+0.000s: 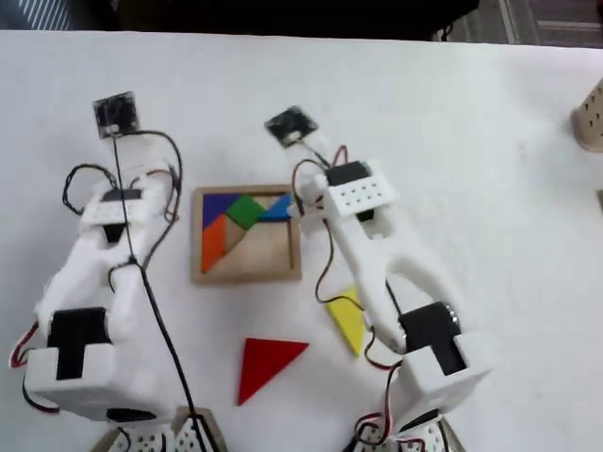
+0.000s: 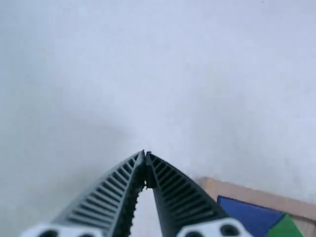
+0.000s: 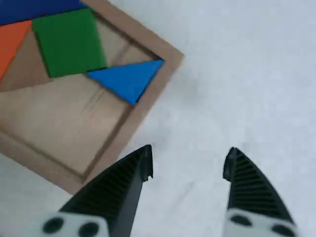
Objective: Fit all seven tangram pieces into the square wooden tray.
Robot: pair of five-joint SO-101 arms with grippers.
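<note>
Hovering just beside the wooden tray (image 3: 170, 54), your right gripper (image 3: 190, 160) is spread apart, the light blue triangle (image 3: 126, 79) nearest it. Your left gripper (image 2: 145, 157) is pinched together by another tray corner; the red triangle (image 1: 264, 363) and yellow piece (image 1: 349, 322) lie loose nearer you than the right gripper.

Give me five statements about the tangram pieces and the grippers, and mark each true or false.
1. The red triangle lies inside the wooden tray. False: it lies on the table, outside the tray.
2. The right gripper is open. True.
3. The left gripper grips a piece. False: it is shut on nothing.
4. The green square sits in the tray. True.
5. The yellow piece lies on the table, outside the tray. True.
</note>
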